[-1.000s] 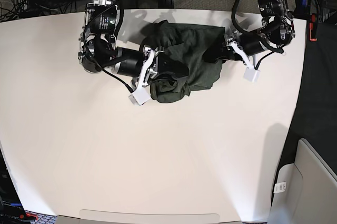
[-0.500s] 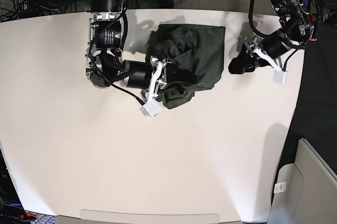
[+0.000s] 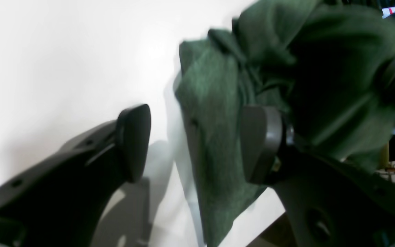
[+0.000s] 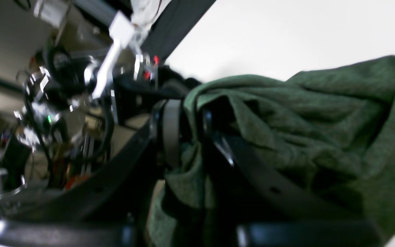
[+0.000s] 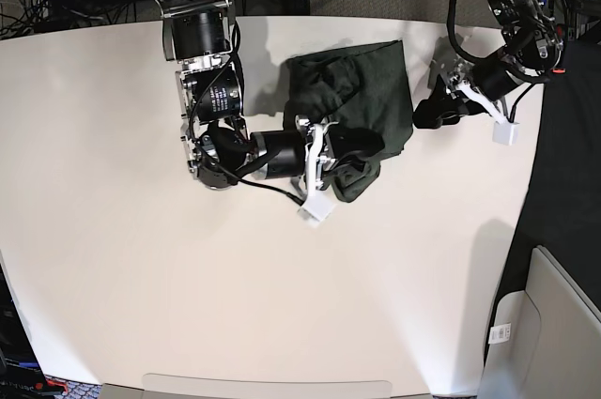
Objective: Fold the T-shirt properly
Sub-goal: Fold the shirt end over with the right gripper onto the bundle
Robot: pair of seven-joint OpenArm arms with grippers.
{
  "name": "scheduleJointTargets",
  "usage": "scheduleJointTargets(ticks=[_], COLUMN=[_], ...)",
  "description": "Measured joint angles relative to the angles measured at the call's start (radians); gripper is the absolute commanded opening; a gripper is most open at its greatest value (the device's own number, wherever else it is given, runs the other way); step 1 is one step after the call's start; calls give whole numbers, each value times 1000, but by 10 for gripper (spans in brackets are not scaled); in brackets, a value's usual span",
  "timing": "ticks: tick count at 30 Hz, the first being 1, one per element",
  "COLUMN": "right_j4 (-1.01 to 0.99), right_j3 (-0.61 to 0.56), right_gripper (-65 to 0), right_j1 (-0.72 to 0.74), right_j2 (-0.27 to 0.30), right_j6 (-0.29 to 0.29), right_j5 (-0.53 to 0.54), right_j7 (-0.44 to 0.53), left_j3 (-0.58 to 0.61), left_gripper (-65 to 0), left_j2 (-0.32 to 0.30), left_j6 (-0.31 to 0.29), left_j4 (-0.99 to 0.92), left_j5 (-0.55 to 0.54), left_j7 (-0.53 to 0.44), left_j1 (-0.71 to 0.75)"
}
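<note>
From my seat I judge this fold barely half done: the dark olive-green heathered knit T-shirt (image 5: 352, 108) lies bunched near the far edge of the white tabletop (image 5: 282, 305), right of the middle as the base camera sees it, with one flat rectangular panel toward the far edge and a rumpled wad hanging off its near corner. No sleeves show laid out, so I think the loose mass needs flattening and tucking before this counts as a proper fold. My right gripper (image 4: 187, 137) has its jaws closed on a gathered fold of the shirt at that near wad; the wrist view shows green knit pinched between the two dark pads, with more cloth draped over the far finger. My left gripper (image 3: 197, 144) stands with its jaws wide apart and holds nothing: in its wrist view an edge of the shirt shows through the gap between the two pads, lying on the table. In the base view that left gripper (image 5: 441, 108) sits just beside the shirt's right edge, near the tabletop's far right corner, and I cannot tell whether it touches the cloth.
</note>
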Motion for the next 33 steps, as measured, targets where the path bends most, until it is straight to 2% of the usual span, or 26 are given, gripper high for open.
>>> scheduleJointTargets(ticks=[5,8,15,22,25,29,33], right_j4=[-32,-29,-25,53,78,101,101], right_j3=[-160,-177,-169,-91,-53,60,192], right_gripper=[-424,-380,-381,-381,-381,-381,-381], right_j1=[14,33,43,16,0,6,14], right_j2=[-1,-9,2,-1,3,49,90], right_j6=[0,1,0,0,0,0,0], right_j5=[-1,-48,-77,-77,-74,-77,-92], right_j7=[-4,1,0,0,-1,0,-1], left_j3=[-36,-42,-65,-100,-101,-97,-15], left_gripper=[-251,-251,-251,-251,-253,-251,-250], left_j2=[-10,-12,-13,-13,-13,-1,6], left_j6=[0,0,0,0,1,0,-4], left_j4=[0,0,0,3,38,131,192], left_j5=[2,2,1,2,3,-4,-33], left_j7=[8,10,11,11,58,83,90], left_j1=[-1,-1,13,15,16,13,15])
